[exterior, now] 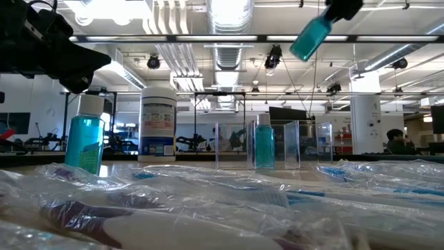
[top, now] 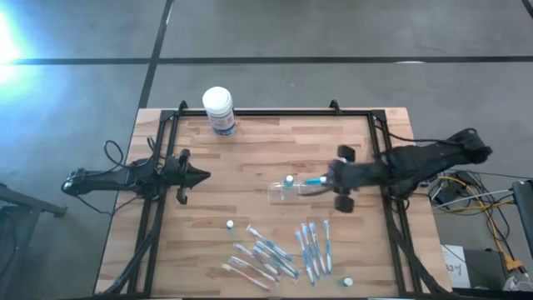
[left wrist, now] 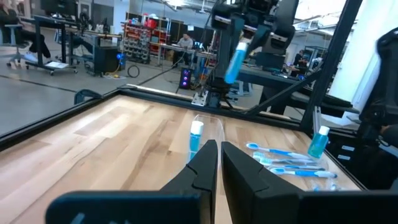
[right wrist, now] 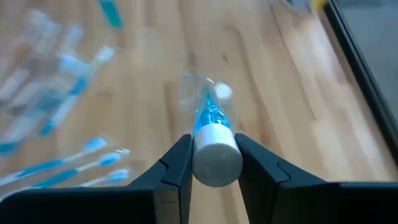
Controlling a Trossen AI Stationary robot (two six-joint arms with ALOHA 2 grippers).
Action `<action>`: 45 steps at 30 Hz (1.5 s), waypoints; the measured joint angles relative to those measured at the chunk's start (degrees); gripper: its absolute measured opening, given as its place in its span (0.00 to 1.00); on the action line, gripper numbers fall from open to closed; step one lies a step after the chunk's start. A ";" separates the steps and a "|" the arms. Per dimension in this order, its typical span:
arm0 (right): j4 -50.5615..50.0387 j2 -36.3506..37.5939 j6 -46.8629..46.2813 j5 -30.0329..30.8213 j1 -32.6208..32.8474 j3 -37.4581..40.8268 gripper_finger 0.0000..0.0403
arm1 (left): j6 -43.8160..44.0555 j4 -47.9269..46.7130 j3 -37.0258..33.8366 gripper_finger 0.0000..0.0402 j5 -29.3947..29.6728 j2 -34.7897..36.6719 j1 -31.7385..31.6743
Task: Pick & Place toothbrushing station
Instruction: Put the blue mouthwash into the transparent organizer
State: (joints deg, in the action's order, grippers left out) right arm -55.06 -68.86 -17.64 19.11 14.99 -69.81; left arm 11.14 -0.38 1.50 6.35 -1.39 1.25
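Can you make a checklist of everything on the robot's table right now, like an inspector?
Surface: wooden table, black frame around it.
Job's things: clear holder mid-table, one blue bottle standing in it.
Clutter: wrapped toothbrushes at the near edge; white tub at the far edge; small bottles standing loose.
Grippers: right gripper shut on a blue bottle, above the holder; left gripper shut, empty, at the table's left.
Cables: bundle right of the table.
Surroundings: workshop, person seated far back.

high: overhead | low: tabletop-level | wrists: forward; all share table (top: 208, 167)
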 joint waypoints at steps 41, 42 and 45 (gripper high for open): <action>-29.93 -48.51 13.34 -11.67 -9.46 -47.46 0.22 | 2.47 -0.70 0.11 0.06 -1.73 -0.13 0.01; -29.59 -48.92 13.34 -11.69 -9.45 -47.44 0.22 | 2.46 -0.69 0.11 0.06 -1.73 -0.13 0.01; -29.82 -50.44 13.86 -11.69 -9.42 -47.37 0.22 | 2.45 -0.68 0.11 0.06 -1.76 -0.15 0.01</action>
State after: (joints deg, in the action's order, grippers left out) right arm -84.88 -119.30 -3.77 7.42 5.56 -117.19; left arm 13.58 -1.06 1.61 4.59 -1.54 1.26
